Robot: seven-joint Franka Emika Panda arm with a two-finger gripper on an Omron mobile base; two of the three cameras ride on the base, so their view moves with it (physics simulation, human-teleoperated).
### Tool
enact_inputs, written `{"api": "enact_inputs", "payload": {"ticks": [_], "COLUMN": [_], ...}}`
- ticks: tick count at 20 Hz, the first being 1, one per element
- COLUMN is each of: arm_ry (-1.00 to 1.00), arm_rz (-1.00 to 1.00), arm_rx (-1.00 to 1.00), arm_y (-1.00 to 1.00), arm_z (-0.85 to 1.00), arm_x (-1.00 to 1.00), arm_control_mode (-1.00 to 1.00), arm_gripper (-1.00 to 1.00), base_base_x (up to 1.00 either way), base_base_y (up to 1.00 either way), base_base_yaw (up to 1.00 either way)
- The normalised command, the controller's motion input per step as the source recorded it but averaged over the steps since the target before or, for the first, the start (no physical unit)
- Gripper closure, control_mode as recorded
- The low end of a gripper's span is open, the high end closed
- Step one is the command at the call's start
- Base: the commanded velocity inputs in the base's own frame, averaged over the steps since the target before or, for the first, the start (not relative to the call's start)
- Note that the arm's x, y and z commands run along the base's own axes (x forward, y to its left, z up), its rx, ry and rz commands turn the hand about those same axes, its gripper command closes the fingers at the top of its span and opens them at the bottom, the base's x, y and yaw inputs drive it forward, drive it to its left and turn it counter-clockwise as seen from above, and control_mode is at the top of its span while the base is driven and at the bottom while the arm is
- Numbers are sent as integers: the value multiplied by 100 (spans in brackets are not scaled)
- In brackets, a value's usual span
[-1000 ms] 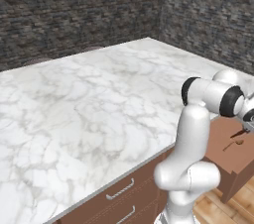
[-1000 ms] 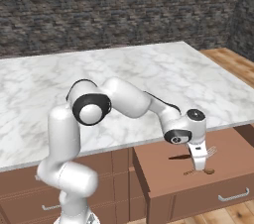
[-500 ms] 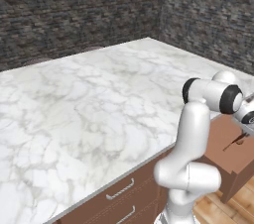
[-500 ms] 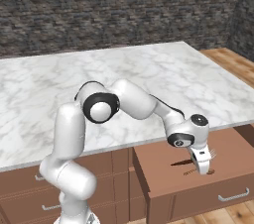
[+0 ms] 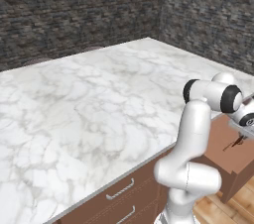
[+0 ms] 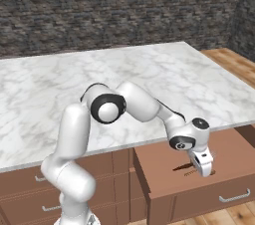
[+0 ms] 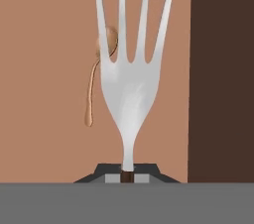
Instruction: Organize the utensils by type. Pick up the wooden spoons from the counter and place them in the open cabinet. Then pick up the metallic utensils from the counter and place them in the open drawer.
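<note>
We are holding the fork (image 7: 130, 86) near its middle, jaws clamped on it, tines hanging over the open drawer (image 6: 164, 169) above a spoon (image 7: 99, 72) lying inside, so we are risking it pivoting or landing across that spoon.
</note>
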Motion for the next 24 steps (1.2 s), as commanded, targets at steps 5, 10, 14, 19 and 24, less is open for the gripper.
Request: {"api": "enact_inputs", "payload": {"ticks": [5,10,14,19,24], "arm_ry": [7,8,3,0,1], "arm_rz": [9,8,4,2,1], "arm_rx": [0,0,0,4,1], "arm_y": [0,0,0,-1,0], "arm_z": [-22,-22,-17,-11,-24], "arm_x": [17,10,8,11,1], "arm_control_mode": [-100,-100,-100,-100,-100], "arm_gripper": [100,100,100,100,100], "base_base_x": [0,0,0,0,0], "base_base_y": [0,0,0,0,0], "base_base_yaw": [0,0,0,0,0]}}
